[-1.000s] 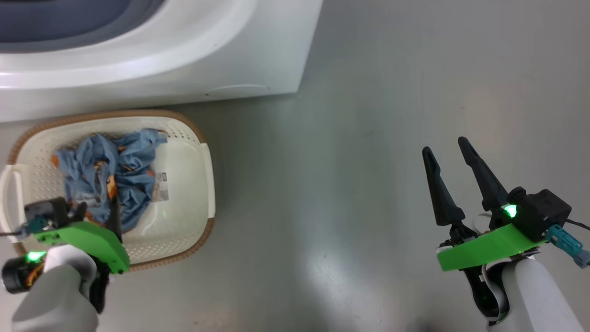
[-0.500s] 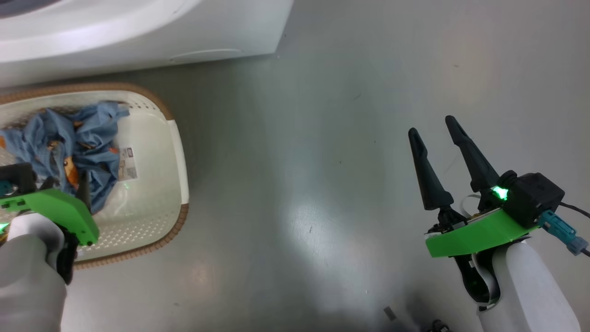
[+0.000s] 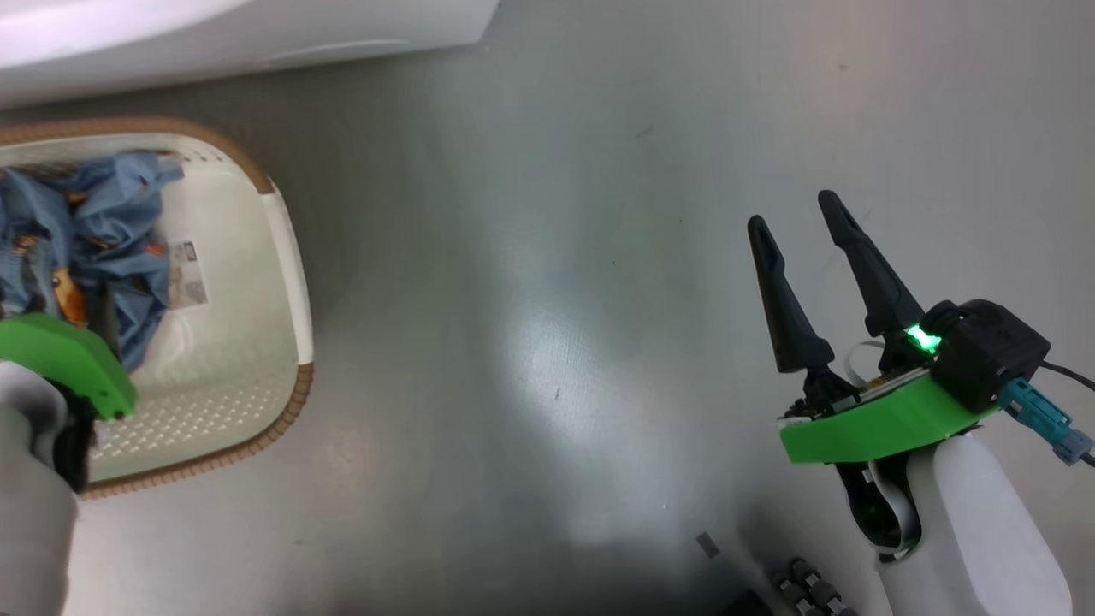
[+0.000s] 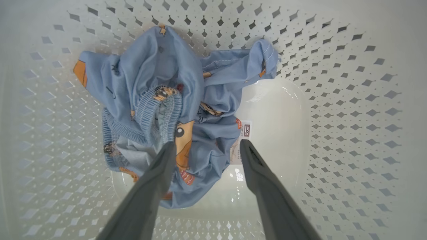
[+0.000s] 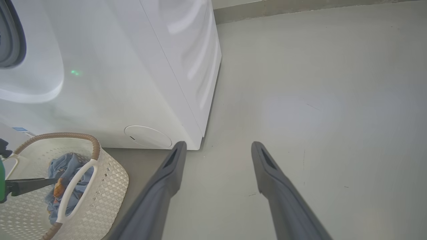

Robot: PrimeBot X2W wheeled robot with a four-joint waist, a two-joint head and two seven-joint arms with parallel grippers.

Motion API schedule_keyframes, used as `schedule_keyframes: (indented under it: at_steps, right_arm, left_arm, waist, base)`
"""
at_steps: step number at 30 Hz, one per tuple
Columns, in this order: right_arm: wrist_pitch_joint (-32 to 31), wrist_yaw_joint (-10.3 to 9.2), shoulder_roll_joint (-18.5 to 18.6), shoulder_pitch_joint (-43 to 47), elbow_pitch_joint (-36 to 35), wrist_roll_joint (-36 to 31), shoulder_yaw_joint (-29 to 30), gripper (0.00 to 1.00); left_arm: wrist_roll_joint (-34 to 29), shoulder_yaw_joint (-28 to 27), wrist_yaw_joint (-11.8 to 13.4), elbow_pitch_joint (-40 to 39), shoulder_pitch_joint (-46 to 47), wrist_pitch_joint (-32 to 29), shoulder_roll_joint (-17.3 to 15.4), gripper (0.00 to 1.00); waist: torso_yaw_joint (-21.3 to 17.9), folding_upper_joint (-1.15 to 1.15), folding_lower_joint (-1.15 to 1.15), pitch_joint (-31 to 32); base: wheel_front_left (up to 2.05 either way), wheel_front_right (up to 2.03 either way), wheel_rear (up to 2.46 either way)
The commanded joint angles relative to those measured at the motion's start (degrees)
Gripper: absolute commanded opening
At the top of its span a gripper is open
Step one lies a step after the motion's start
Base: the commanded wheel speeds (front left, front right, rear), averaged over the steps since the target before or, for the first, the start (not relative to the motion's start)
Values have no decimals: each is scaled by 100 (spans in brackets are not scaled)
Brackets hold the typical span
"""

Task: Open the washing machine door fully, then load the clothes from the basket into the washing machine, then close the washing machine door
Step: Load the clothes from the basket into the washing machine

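Clothes [image 4: 213, 76]: soft, light crumpled heap in the basket [image 4: 333, 100]; probably limp, best pinched at the raised ribbed fold [image 4: 160, 110]. Left pincer [image 4: 207, 144]: wide, empty, poised over heap. Right pincer [image 3: 793, 211]: wide, empty.

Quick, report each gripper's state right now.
Left gripper: open, holding nothing, fingers inside the basket by the clothes.
Right gripper: open, empty, over the floor.
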State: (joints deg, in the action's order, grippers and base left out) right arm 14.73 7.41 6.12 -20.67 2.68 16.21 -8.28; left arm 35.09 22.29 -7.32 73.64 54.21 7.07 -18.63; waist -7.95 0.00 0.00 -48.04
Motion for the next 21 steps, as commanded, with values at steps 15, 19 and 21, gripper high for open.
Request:
schedule_keyframes:
  at_steps: [15, 19, 21]
  right_arm:
    - [27, 8, -28, 34, -294, -134, -145, 100]
    - [27, 8, -33, -9, -318, -140, -192, 100]
    - [27, 8, -26, -18, -323, -139, -216, 100]
  left_arm:
    - [179, -146, 131, 29, 177, -27, -471, 100]
    - [217, -160, 135, 30, 222, -16, -536, 100]
    - [229, -158, 175, 30, 235, -20, -521, 100]
  waist:
    - [-77, 0, 0, -428]
    - [-100, 0, 0, -492]
    - [-110, 0, 0, -503]
  base:
    - [0, 0, 0]
    - [0, 0, 0]
    - [0, 0, 0]
